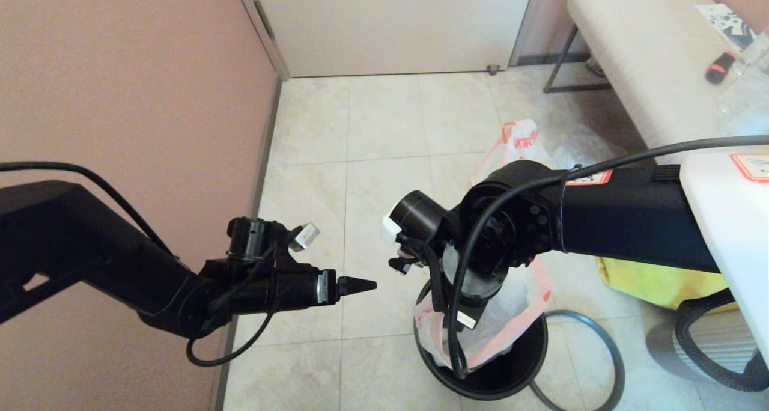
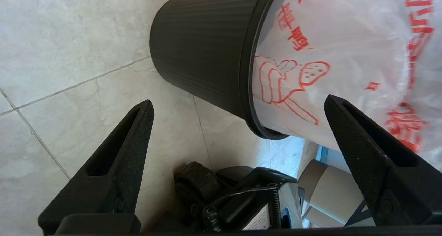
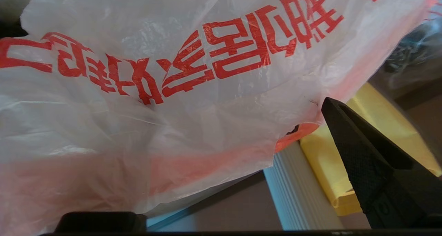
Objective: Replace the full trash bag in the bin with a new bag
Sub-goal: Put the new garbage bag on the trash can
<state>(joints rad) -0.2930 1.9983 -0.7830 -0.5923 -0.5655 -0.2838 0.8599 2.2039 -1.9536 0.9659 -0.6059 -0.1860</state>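
The bin [image 1: 498, 375], a small black bucket, stands on the floor tiles with the new bag [image 1: 510, 321] bunched in its mouth, white with a pink band. My right arm reaches down over it, hiding its fingers in the head view. Seen from the right wrist, my right gripper [image 3: 221, 125] is open, and the new bag [image 3: 207, 74] drapes over one finger. My left gripper [image 1: 360, 285] hovers left of the bin, open and empty. Its wrist view shows the ribbed bin [image 2: 200, 49] and printed new bag [image 2: 345, 56] just ahead. The full trash bag [image 1: 516, 143] lies on the floor behind my right arm.
A dark grey ring [image 1: 604, 339] lies on the floor right of the bin. A yellow tote [image 1: 649, 282] and a grey ribbed object [image 1: 709, 339] sit further right. A pink wall [image 1: 120, 98] runs along the left; a padded bench [image 1: 637, 50] stands at the back right.
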